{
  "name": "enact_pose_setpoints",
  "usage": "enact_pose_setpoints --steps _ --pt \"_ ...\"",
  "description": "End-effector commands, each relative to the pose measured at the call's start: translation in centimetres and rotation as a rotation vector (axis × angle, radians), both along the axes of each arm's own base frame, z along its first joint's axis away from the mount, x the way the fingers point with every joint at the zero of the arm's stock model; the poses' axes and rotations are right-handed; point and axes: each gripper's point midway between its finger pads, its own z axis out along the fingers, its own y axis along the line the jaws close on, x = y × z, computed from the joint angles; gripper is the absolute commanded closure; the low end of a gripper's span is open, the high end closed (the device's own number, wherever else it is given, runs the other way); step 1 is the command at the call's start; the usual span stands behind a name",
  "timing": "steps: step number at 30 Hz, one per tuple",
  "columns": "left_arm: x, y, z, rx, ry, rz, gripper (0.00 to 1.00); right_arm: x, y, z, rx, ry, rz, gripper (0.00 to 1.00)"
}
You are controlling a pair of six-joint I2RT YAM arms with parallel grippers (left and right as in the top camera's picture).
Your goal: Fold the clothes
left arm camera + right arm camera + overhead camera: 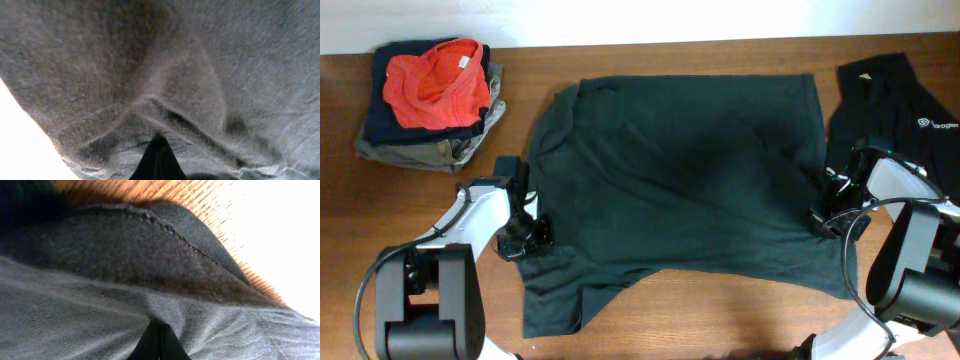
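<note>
A large black shirt (680,180) lies spread across the middle of the wooden table, with one sleeve hanging toward the front left. My left gripper (532,232) is at the shirt's left edge, shut on its fabric; the left wrist view shows cloth (190,75) bunched at the closed fingertips (159,142). My right gripper (823,215) is at the shirt's right edge, shut on the fabric; the right wrist view shows the hem (150,217) and cloth pinched at the fingertips (157,327). A second black shirt (900,110) with a small white logo lies at the right.
A stack of folded clothes (430,100) with a red-orange garment on top sits at the back left. Bare wooden table (720,320) runs along the front. A white wall edge borders the back of the table.
</note>
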Motion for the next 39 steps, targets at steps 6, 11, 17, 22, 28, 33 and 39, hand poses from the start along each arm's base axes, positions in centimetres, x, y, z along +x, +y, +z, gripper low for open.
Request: enact_pose_setpoints --steps 6,11,17,22,28,33,39 --pt "-0.3 0.9 0.0 0.044 0.013 0.004 1.0 0.4 1.4 0.3 0.093 -0.037 0.023 0.94" --pt "-1.4 2.8 0.1 0.127 0.059 0.063 1.0 0.3 1.4 0.3 0.096 -0.037 0.049 0.81" --pt "-1.9 5.1 0.2 0.143 0.08 0.139 0.99 0.3 1.4 0.4 0.097 -0.04 0.054 0.8" --pt "-2.2 6.8 0.2 0.154 0.09 0.201 1.0 0.4 1.4 0.6 0.098 -0.041 0.071 0.8" --pt "-2.4 7.7 0.2 0.154 0.092 0.239 1.0 0.5 1.4 0.6 0.1 -0.044 0.071 0.8" --pt "-2.7 8.7 0.3 0.153 0.096 0.308 0.99 0.4 1.4 0.8 0.102 -0.043 0.076 0.8" --pt "-0.9 9.5 3.5 0.16 0.014 0.328 0.99 1.8 2.6 4.1 0.16 -0.123 0.149 0.79"
